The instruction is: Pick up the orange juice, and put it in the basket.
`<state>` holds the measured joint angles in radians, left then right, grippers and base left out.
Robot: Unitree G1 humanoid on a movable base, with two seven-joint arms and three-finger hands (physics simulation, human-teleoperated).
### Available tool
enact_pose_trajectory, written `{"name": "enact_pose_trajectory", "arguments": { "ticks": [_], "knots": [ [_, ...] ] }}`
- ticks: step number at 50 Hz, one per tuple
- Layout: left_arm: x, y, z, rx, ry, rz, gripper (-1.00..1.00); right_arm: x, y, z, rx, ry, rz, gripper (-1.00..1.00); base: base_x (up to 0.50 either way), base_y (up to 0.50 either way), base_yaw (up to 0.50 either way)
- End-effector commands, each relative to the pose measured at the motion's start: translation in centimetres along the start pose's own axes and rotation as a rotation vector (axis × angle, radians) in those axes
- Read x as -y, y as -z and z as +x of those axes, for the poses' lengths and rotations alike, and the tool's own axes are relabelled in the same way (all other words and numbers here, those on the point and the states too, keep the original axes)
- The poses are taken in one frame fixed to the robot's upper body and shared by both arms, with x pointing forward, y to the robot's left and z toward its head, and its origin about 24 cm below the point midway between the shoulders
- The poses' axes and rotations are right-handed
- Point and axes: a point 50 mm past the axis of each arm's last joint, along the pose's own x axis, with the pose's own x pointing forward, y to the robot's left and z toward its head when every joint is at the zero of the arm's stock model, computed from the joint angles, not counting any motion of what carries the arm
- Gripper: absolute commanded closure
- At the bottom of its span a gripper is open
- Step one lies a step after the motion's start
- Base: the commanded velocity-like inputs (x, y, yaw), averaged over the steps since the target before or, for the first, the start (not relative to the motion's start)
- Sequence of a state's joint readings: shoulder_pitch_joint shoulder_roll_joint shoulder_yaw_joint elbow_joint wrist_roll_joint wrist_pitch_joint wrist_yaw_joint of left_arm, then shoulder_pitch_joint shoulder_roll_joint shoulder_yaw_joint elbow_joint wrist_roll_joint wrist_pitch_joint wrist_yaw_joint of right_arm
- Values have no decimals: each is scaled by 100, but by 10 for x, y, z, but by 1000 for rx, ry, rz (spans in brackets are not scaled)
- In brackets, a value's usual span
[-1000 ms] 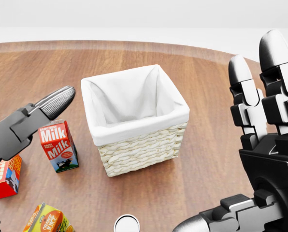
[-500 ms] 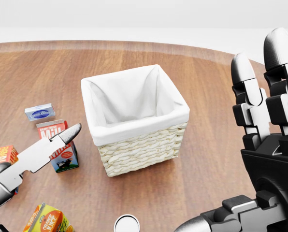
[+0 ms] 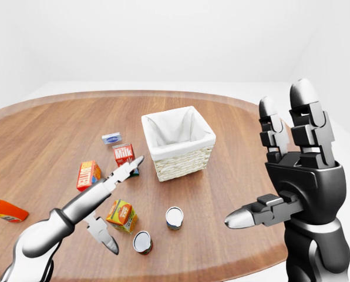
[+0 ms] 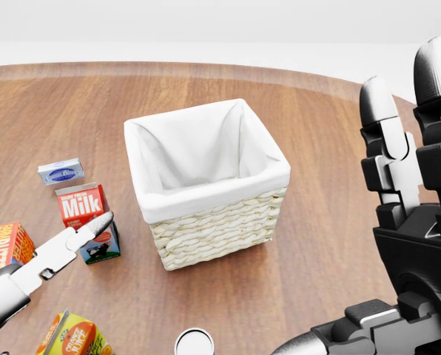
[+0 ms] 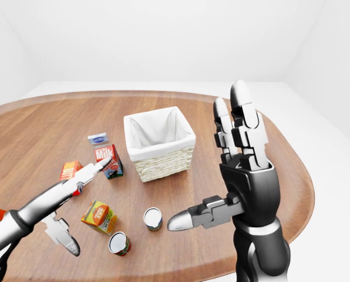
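The left hand [image 3: 107, 205], fingers spread and empty, is held with its upper fingertip toward the milk carton [image 3: 124, 155], which, between juice and basket [image 3: 178, 143], risks being toppled; the right hand [image 3: 292, 170] is open too.

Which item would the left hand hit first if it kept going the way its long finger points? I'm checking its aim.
Probably the milk carton: the left hand has its upper fingertip overlapping the carton, not the orange juice. Depth is unclear.

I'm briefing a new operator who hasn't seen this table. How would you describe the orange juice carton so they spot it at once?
Start at the white-lined wicker basket near the middle of the round wooden table. In the left-eye view, go down and left past the red milk carton to the orange juice, beside two cans. It alone is orange, yellow and green; its carton neighbours are red.
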<state>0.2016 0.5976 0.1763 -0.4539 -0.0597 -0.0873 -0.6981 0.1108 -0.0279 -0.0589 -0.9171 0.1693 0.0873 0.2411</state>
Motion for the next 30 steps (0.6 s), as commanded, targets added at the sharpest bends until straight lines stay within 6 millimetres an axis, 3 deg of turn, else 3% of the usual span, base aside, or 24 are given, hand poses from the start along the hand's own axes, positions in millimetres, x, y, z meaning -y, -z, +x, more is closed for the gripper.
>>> {"name": "enact_pose_trajectory", "arguments": {
  "ticks": [1,14,27,30],
  "knots": [
    [6,19,3,-66,2,-49,-100,1,0,0,2,2,-1,-100,0,0,0],
    [2,28,14,-78,0,-60,-100,0,-4,0,22,2,16,-100,0,0,0],
    [11,41,17,-127,23,-94,-100,1,-4,0,25,12,18,-100,0,0,0],
    [10,36,16,-100,20,-96,-100,3,-4,1,28,18,18,-100,0,0,0]
  ]
}}
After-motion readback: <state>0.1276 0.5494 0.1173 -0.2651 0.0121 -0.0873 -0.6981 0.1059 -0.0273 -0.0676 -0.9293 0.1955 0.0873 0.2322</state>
